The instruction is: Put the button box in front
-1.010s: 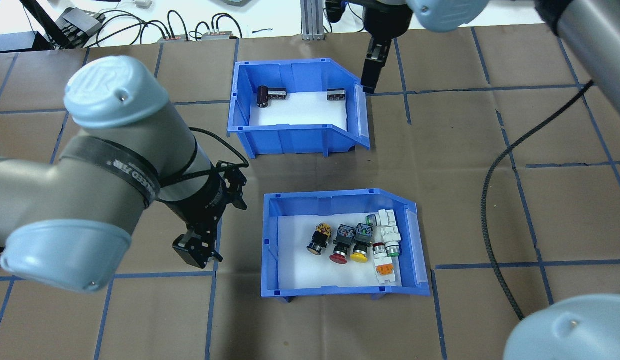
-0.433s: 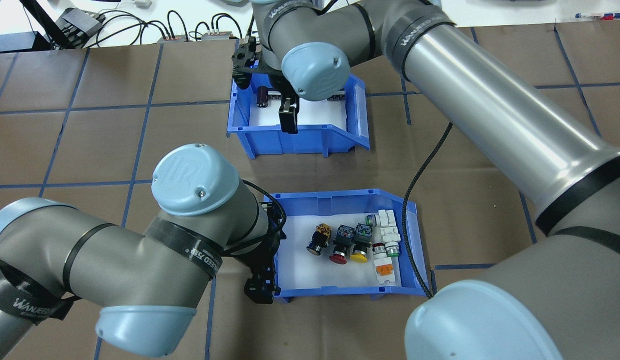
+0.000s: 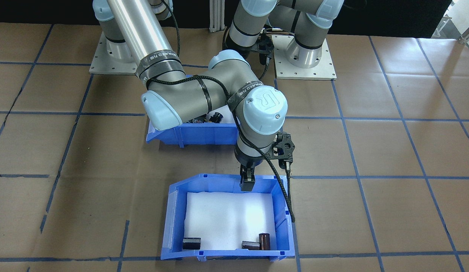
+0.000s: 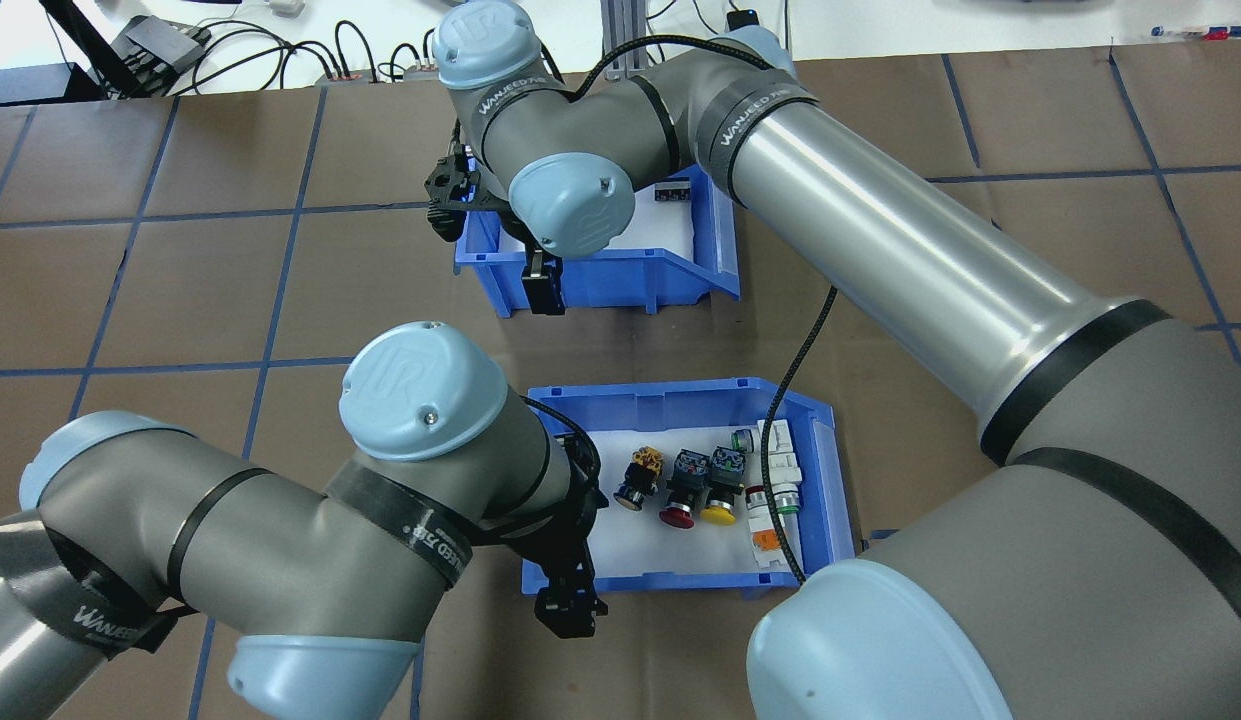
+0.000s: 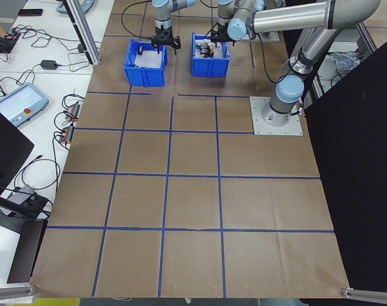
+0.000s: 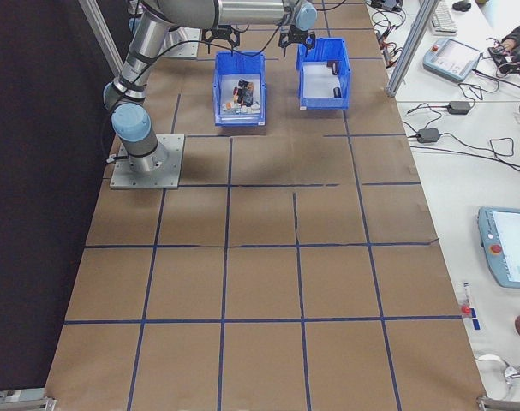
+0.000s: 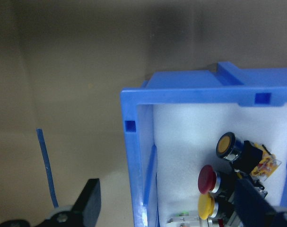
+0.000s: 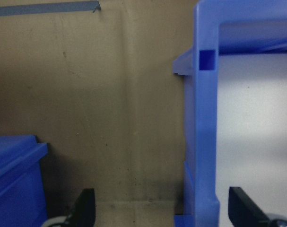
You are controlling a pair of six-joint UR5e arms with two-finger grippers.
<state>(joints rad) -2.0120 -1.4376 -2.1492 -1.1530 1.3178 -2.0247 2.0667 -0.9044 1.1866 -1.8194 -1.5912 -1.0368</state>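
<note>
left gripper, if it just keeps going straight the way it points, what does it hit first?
Likely the side wall of the button box: the left gripper is open, one finger outside and one inside. The wall lies between them; depth is unclear.

"UR" shows on the left arm's joint cap [image 4: 420, 392] and the right arm's cap [image 4: 483, 30]; black "WANJEED" straps [image 4: 405, 520] wrap both arms.

Second blue bin [image 3: 226, 223] with dark cylinders [image 3: 264, 241]
</note>
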